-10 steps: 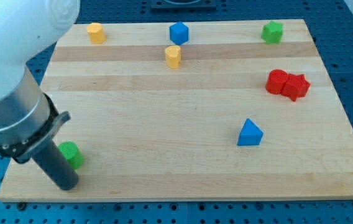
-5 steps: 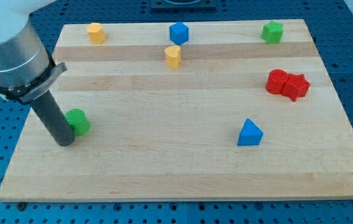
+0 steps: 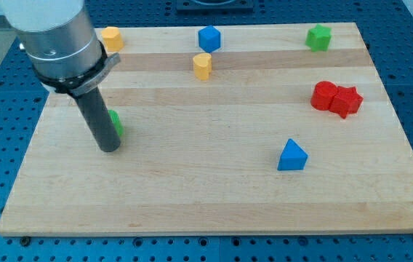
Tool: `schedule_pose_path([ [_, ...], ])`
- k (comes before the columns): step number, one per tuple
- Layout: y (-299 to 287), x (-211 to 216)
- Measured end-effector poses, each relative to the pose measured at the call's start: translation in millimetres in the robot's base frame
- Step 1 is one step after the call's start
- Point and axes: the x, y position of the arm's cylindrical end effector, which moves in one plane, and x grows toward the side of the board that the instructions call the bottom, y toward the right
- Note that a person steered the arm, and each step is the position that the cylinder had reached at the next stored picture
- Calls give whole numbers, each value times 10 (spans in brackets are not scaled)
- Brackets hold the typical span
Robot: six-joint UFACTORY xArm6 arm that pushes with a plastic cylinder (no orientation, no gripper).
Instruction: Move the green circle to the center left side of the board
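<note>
Standing in for a hand, the arm is carrying only a straight dark rod below a metal collar, so nothing is being grasped. Its lower end, my tip [image 3: 110, 148], is resting on the pale wooden worktop [image 3: 214, 196] with its lengthwise grain bands, at the view's left, about mid-height. The green circle [image 3: 115, 122] is peeking out from behind the rod's right side, touching it and mostly hidden.

Other small matte blocks are sitting well apart from it: a yellow cylinder [image 3: 111, 38] at the view's top left, a yellow heart-shaped block, a blue cube-like block [image 3: 209, 38], a green star-like block [image 3: 318, 36], two red blocks [image 3: 336, 98] touching each other at the view's right, and a blue triangle [image 3: 291, 156].
</note>
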Motion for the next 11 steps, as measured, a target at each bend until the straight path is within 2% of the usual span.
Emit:
schedule_pose_path([
  [1, 157, -71],
  [3, -219, -230],
  [8, -569, -556],
  [10, -565, -556],
  [11, -142, -409],
])
